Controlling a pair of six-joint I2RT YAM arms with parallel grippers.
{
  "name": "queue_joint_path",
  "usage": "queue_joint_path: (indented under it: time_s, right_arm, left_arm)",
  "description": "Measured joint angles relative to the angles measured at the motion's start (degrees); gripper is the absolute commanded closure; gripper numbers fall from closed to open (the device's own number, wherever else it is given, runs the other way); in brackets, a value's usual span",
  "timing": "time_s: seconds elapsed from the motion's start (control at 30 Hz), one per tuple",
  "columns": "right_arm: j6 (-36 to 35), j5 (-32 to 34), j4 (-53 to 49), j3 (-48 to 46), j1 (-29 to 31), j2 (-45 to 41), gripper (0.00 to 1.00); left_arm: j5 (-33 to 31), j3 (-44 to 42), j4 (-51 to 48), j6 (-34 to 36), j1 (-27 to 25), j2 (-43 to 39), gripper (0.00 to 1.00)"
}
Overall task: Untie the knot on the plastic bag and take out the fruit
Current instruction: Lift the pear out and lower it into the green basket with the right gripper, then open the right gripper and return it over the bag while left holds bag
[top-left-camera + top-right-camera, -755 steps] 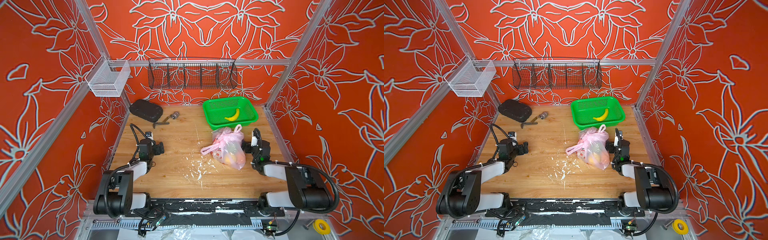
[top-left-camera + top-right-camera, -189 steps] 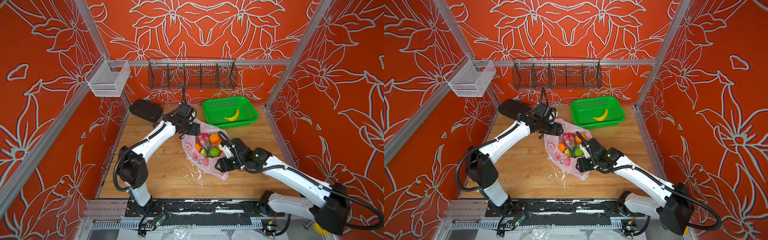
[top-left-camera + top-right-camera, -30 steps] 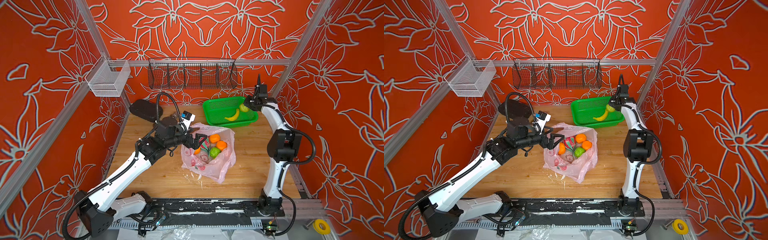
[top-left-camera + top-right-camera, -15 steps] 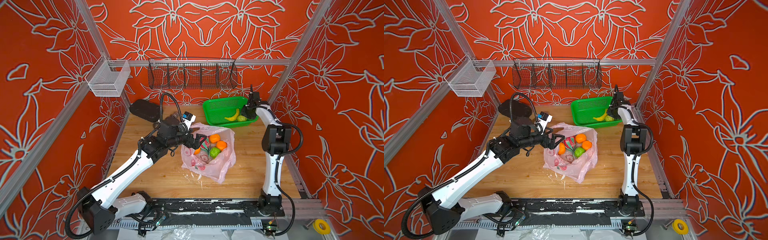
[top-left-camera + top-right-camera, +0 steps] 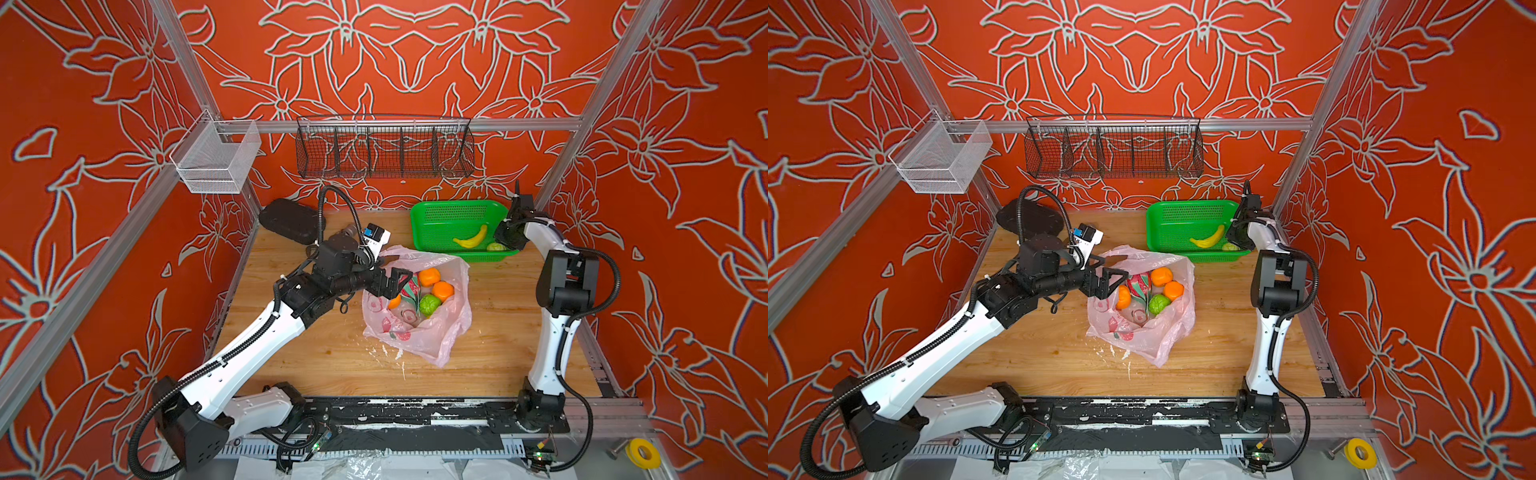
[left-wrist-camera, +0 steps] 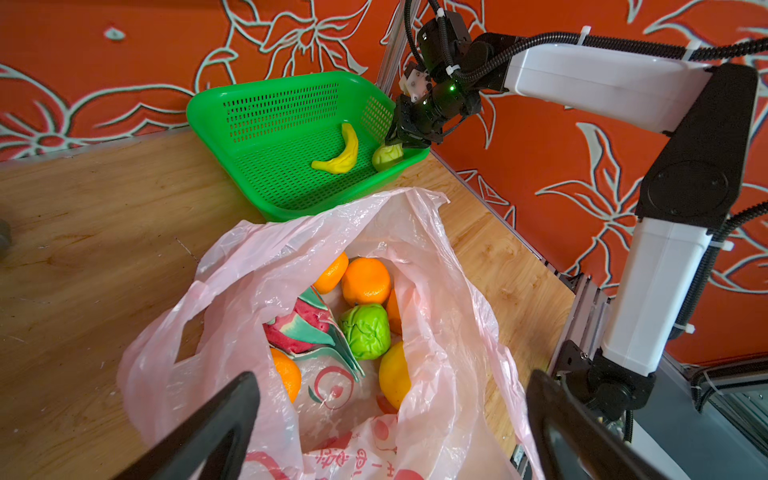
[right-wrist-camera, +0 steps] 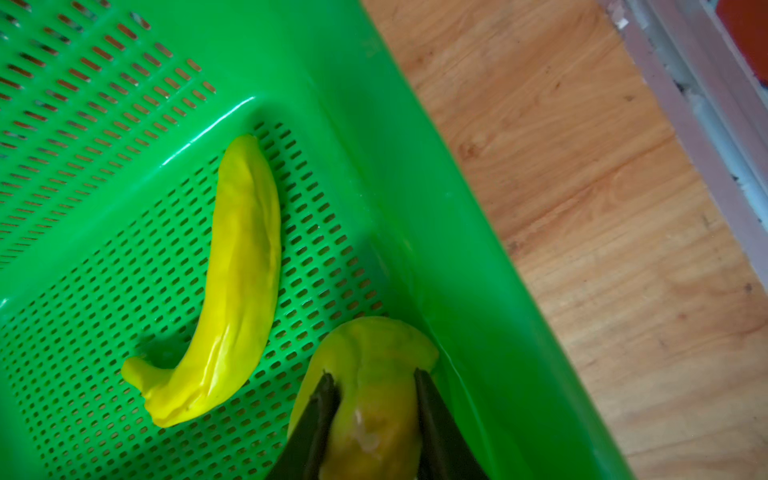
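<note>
Wooden table [image 5: 316, 361], red flowered walls | plastic bag [image 5: 428, 345] open-mouthed at table centre, fruit [image 6: 365, 282] inside | green basket [image 5: 453, 214] at back right corner | left gripper [image 6: 392, 378] spread wide over bag mouth, holding nothing | right gripper [image 7: 374, 374] clamped on yellow-green fruit [image 7: 374, 345] in a basket corner beside banana [image 7: 241, 282]

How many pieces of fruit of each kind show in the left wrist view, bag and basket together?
Oranges: 4
Yellow-orange fruit: 1
Green fruit: 2
Dragon fruit: 1
Banana: 1
Total: 9

plastic bag [image 6: 451, 340], red print [image 6: 332, 388], unreadable
</note>
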Motion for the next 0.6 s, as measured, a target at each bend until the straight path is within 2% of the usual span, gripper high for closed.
queue_joint_path:
  time_s: [0.17, 0.4, 0.53, 0.6]
  right_arm:
    - [0.3, -2.5, 0.3, 0.0, 0.0, 0.0, 0.52]
    - [1.0, -4.8, -0.1, 0.1, 0.0, -0.8, 0.44]
    - [1.4, -5.1, 0.4, -1.5, 0.0, -5.0, 0.39]
    - [1.6, -5.9, 0.8, -3.3, 0.0, -8.7, 0.38]
  left_arm:
    - [0.0, -0.4, -0.2, 0.0, -0.3, -0.4, 0.01]
    - [0.0, -1.2, -1.4, -1.1, -0.3, -0.4, 0.0]
    - [-0.5, -1.1, -2.5, -3.5, -0.3, -0.3, 0.02]
    - [-0.9, -0.9, -3.8, -5.2, -0.4, 0.3, 0.07]
